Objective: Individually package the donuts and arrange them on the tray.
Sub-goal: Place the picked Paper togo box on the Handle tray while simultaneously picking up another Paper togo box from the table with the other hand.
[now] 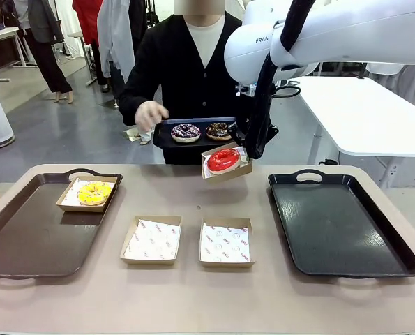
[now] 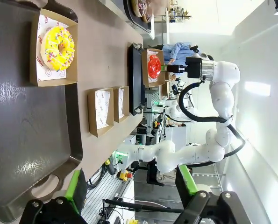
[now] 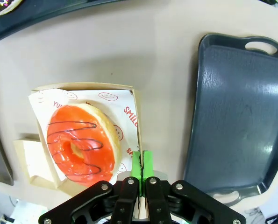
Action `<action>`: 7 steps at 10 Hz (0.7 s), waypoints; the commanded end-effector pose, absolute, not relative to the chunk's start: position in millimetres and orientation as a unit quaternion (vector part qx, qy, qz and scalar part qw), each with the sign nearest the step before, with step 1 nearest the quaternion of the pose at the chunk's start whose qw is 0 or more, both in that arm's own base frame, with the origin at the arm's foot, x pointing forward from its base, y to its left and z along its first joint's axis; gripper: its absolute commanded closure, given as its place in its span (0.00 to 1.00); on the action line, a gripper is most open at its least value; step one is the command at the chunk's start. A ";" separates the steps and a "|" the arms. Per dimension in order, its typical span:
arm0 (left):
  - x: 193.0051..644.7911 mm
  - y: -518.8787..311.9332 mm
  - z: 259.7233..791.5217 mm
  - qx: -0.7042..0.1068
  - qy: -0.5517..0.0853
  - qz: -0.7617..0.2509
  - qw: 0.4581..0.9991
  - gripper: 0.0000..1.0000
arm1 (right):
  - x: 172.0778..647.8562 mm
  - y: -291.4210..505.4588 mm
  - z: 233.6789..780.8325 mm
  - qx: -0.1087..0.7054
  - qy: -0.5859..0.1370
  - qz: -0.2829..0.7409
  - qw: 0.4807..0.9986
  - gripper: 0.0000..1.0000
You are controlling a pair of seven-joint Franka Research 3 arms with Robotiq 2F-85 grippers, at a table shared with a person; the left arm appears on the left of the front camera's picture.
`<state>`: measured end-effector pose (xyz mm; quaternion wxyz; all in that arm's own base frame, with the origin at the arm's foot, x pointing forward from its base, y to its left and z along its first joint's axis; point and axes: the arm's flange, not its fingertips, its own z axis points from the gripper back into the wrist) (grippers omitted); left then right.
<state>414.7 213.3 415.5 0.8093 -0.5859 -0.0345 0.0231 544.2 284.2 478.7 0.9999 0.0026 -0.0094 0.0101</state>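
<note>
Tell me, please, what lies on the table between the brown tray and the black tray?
In the front view, two empty paper-lined boxes sit there side by side: the left box nearer the brown tray, the right box nearer the black tray.

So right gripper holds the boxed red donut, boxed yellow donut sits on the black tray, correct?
No: the boxed yellow donut sits on the brown tray, per the front view. The right gripper does hold the boxed red donut.
</note>
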 end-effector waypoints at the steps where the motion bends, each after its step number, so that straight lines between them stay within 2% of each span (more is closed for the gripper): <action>1: 412.1 214.0 416.3 -0.589 -0.034 0.023 0.807 0.00 | 541.3 281.6 478.6 0.002 -0.011 0.009 1.000 1.00; 7: 412.1 214.0 416.3 -0.589 -0.034 0.023 0.807 0.00 | 541.3 281.6 478.6 0.002 -0.011 0.009 1.000 1.00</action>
